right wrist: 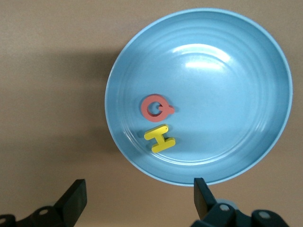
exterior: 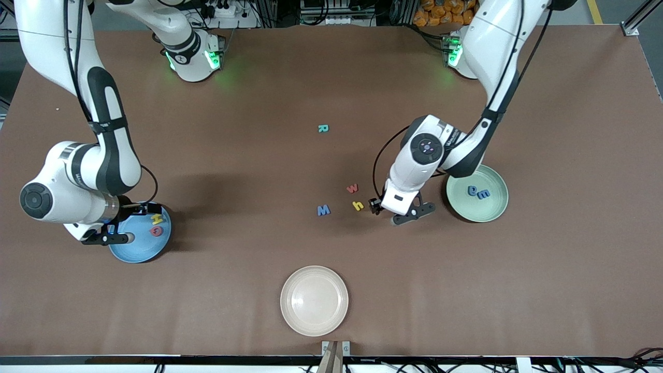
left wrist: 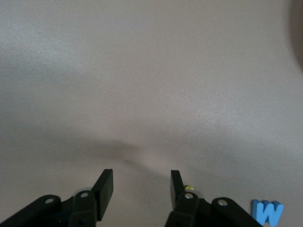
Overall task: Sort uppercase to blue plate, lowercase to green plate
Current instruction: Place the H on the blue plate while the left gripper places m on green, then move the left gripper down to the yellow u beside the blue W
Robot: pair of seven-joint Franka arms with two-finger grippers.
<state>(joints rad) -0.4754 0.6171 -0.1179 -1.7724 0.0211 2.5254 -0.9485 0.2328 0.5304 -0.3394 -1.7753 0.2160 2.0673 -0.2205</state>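
On the blue plate (right wrist: 246,61): pinkish-red Q (right wrist: 156,108) and yellow H (right wrist: 160,138), lying flat, close together.
Right gripper (right wrist: 137,201): over that plate's rim, jaws spread wide, nothing held.
Green plate (exterior: 497,207): two blue lowercase letters (exterior: 478,192) side by side.
Bare table (exterior: 259,155): teal R (exterior: 323,128); pinkish-red w (exterior: 352,188), yellow h (exterior: 357,205), blue W (exterior: 323,210) clustered.
Left gripper (left wrist: 141,189): low beside the yellow h, fingers partly apart, empty.

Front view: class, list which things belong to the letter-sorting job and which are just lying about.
Belong:
blue plate holding H and Q
green plate holding two blue letters
loose R, W, w, h

Lying about:
cream plate
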